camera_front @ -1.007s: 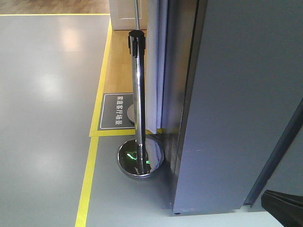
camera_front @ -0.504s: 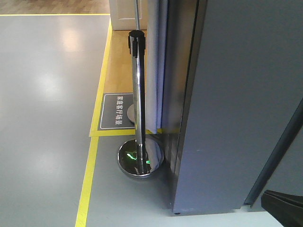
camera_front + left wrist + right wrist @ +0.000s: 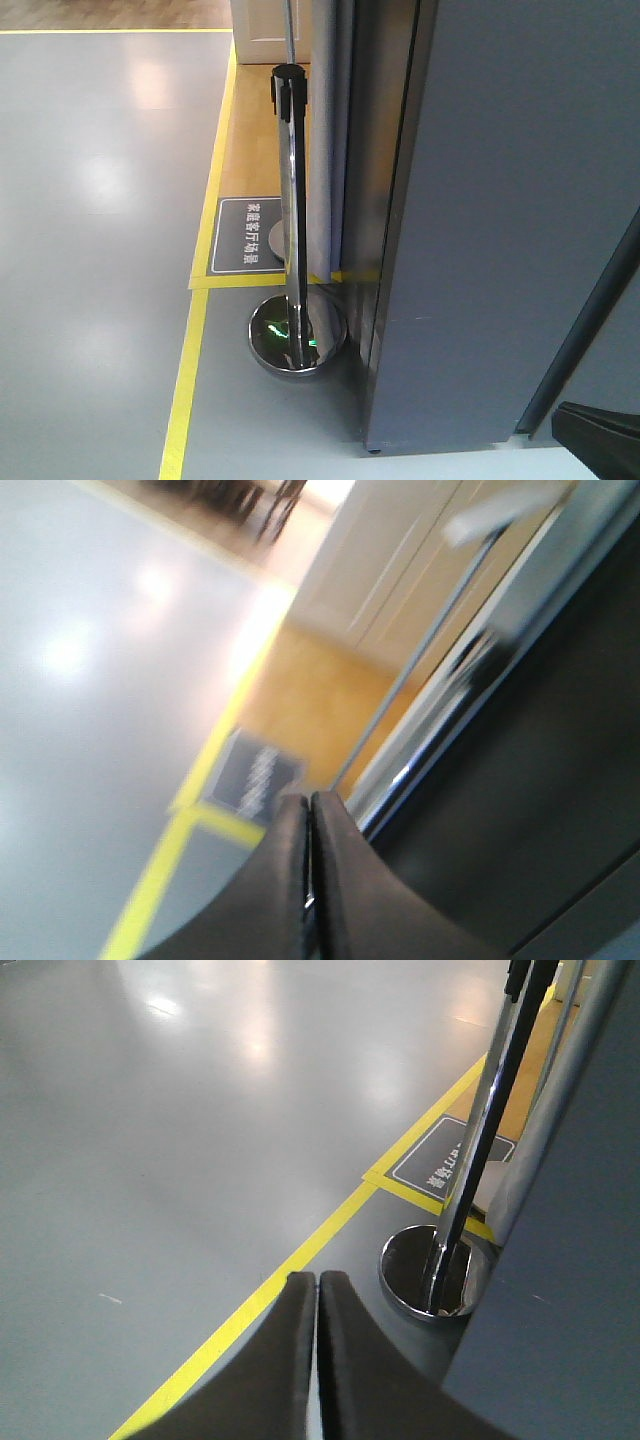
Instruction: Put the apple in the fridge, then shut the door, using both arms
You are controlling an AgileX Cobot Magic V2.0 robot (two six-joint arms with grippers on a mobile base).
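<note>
Glossy grey floor (image 3: 90,250) with yellow line (image 3: 185,380), chrome stanchion (image 3: 291,200) beside dark fridge (image 3: 500,220), left gripper (image 3: 311,880) seemingly pressed closed, right gripper (image 3: 317,1360) closed, empty

Left gripper (image 3: 311,880): black fingers pressed together, nothing between them, angled downward; view blurred, so the closure is judged from the thin seam only. Right gripper (image 3: 317,1350): black fingers likewise drawn together, a narrow seam between the pads, empty, pointing down and forward. Arms and wrists themselves: out of frame in both wrist views.
</note>
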